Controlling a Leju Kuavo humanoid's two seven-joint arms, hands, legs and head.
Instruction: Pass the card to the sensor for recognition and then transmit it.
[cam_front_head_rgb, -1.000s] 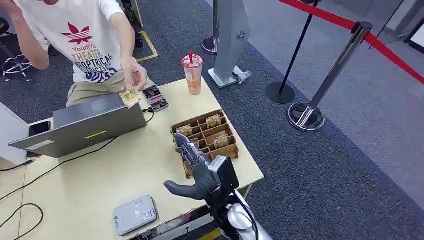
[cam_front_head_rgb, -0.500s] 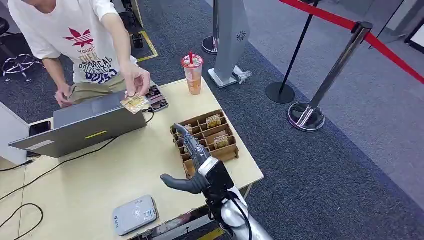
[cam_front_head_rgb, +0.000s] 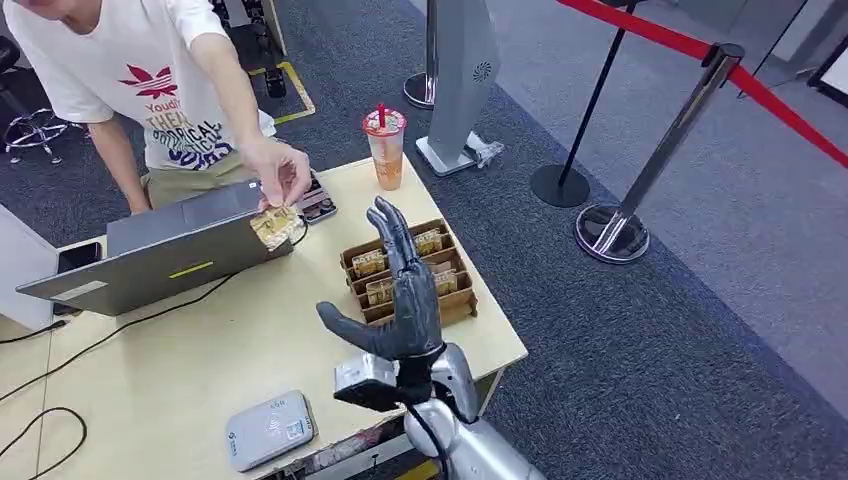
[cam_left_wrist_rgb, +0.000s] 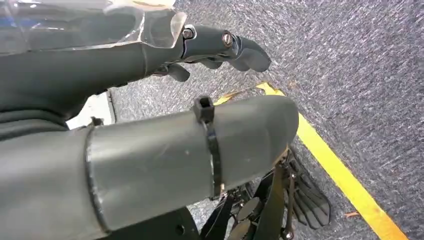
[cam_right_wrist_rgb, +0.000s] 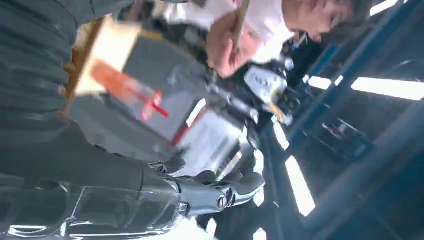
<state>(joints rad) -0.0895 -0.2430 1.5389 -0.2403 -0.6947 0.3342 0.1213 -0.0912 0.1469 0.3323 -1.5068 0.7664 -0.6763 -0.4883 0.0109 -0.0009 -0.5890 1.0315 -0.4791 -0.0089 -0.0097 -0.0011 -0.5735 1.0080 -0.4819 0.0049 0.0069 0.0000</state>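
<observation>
R hand (cam_front_head_rgb: 405, 300) is hovering over the tray (cam_front_head_rgb: 458, 300), fingers spread, empty. Person's hand (cam_front_head_rgb: 280, 175) is holding a card (cam_front_head_rgb: 274, 226) beyond the tray. L hand (cam_left_wrist_rgb: 150, 55) is hanging, fingers extended, empty.

A yellowish card (cam_front_head_rgb: 274, 224) is pinched in the person's hand (cam_front_head_rgb: 281, 172) over the laptop edge. More such cards stand upright in the brown divided box (cam_front_head_rgb: 455, 300). The grey sensor (cam_front_head_rgb: 268, 429) lies flat near the table's front edge.
</observation>
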